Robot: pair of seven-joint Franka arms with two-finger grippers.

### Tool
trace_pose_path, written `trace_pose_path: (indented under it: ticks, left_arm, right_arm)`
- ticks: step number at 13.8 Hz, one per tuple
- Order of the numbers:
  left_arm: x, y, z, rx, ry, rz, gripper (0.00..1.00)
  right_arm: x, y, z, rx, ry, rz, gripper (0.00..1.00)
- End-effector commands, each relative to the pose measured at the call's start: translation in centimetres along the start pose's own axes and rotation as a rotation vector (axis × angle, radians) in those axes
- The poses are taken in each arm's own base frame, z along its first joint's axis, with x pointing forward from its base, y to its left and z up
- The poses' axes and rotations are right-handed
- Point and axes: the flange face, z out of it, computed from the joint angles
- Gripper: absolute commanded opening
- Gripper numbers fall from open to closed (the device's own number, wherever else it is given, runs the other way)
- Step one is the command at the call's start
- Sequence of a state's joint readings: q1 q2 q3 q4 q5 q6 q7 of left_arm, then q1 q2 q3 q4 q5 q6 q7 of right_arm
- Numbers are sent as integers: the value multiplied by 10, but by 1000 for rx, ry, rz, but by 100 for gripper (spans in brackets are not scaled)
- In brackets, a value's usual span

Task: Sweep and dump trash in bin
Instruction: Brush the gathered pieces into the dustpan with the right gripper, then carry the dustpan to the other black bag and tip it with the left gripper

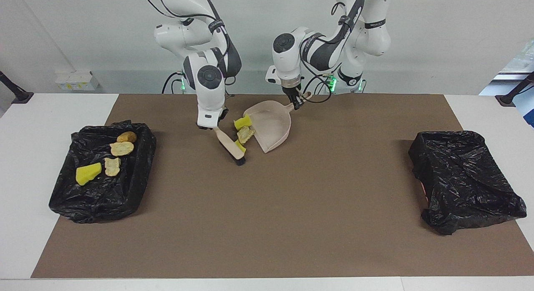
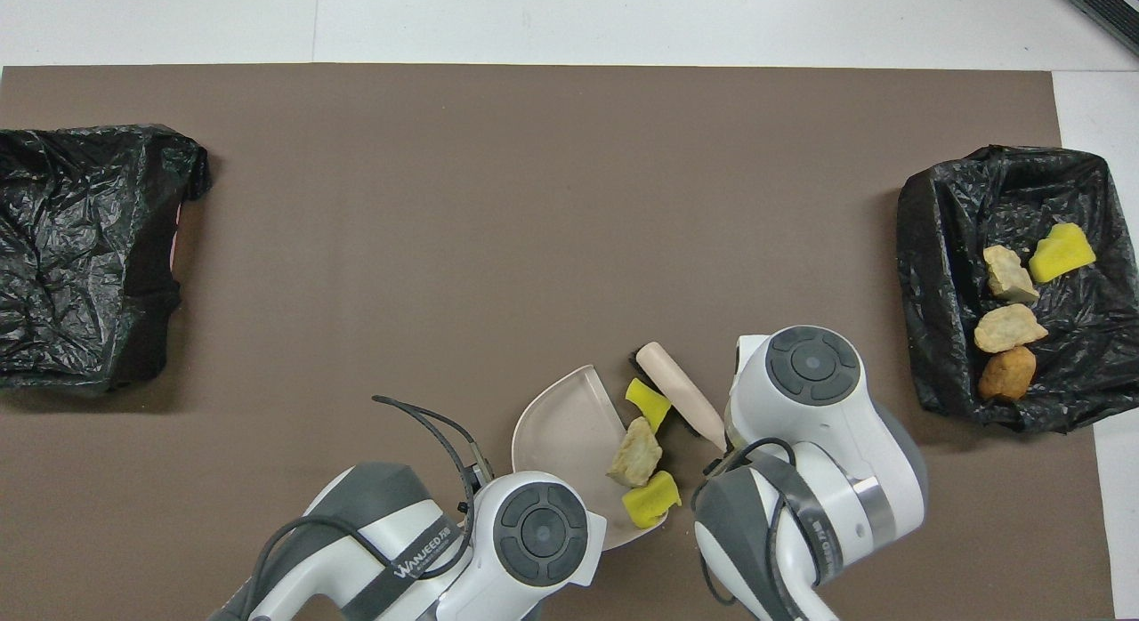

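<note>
My right gripper (image 1: 212,125) is shut on the handle of the beige brush (image 1: 230,146), whose black bristles rest on the mat. My left gripper (image 1: 297,101) is shut on the handle of the beige dustpan (image 1: 273,126), which lies tilted on the mat. Two yellow sponge chunks (image 1: 243,122) (image 1: 240,146) and a tan lump (image 1: 245,134) lie between the brush and the dustpan's open edge. In the overhead view the brush (image 2: 678,391), the dustpan (image 2: 561,425), the sponges (image 2: 647,402) (image 2: 650,499) and the lump (image 2: 634,450) show, and both grippers are hidden under their arms.
A bin lined with a black bag (image 1: 144,155) (image 2: 925,247) stands at the right arm's end. It holds a yellow sponge (image 1: 88,173), two tan lumps (image 1: 112,166) (image 1: 122,148) and an orange-brown lump (image 1: 127,136). A second black-lined bin (image 1: 463,178) (image 2: 80,247) stands at the left arm's end.
</note>
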State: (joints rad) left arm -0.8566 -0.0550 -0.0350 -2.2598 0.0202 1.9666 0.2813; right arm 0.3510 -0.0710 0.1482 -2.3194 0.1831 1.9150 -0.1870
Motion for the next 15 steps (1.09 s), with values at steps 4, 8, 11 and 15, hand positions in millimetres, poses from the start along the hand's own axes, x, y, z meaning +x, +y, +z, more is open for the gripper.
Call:
trace_pose_path:
  ticks: [4,8,11,15]
  left_arm:
    - [-10,-15,5,-15,28,49,0]
    - [-9,-36,3,-19,37,145,0]
    - [-15,-60,-12,-13,69,167,0]
    - [-45,-105,-49,16,137,197,0]
  right_arm:
    - [0,-32,-20,136,16,94,0]
    - [-12,28,-71,85,-19,160,0]
    - [-20,49,-106,9,-29,177,0]
    - [-26,49,-122,-17,-11,295,0]
